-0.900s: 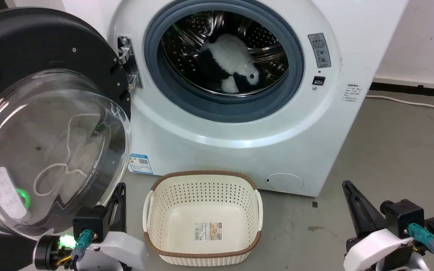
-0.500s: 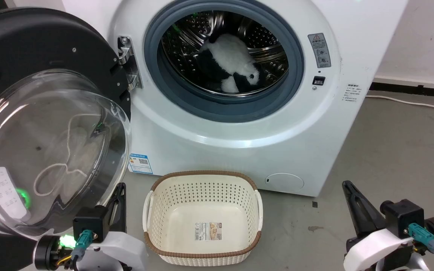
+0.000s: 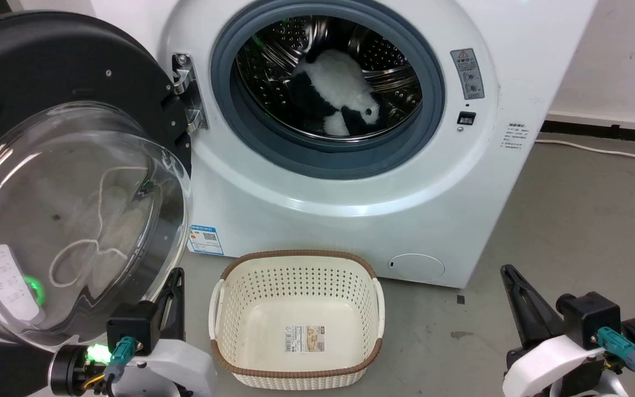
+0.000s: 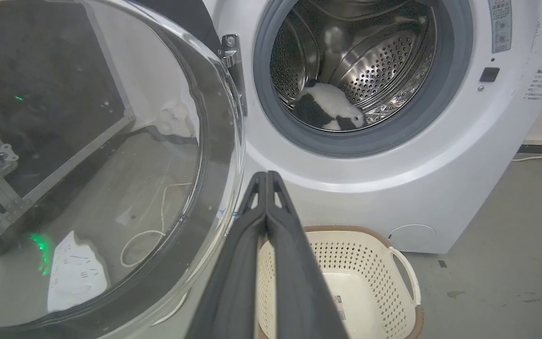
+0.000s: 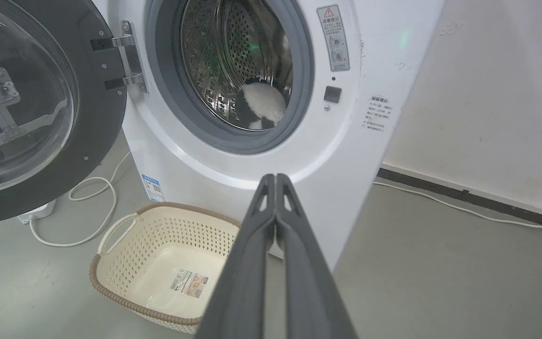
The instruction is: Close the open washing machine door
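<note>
Left gripper (image 4: 266, 175) unmoved, door (image 3: 47, 60) unchanged

**White shells, charcoal fingers, teal plugs**

The left gripper (image 3: 175, 281) and right gripper (image 3: 510, 278) have long, charcoal tapered fingers (image 4: 233, 282) with triangular cut-outs near the tips. Behind each sits a black boxy block (image 3: 590, 317), a teal cable plug (image 3: 607, 336) and a glossy white wrist shell (image 3: 543, 358). A green light (image 3: 97, 353) glows by the left plug.
</note>
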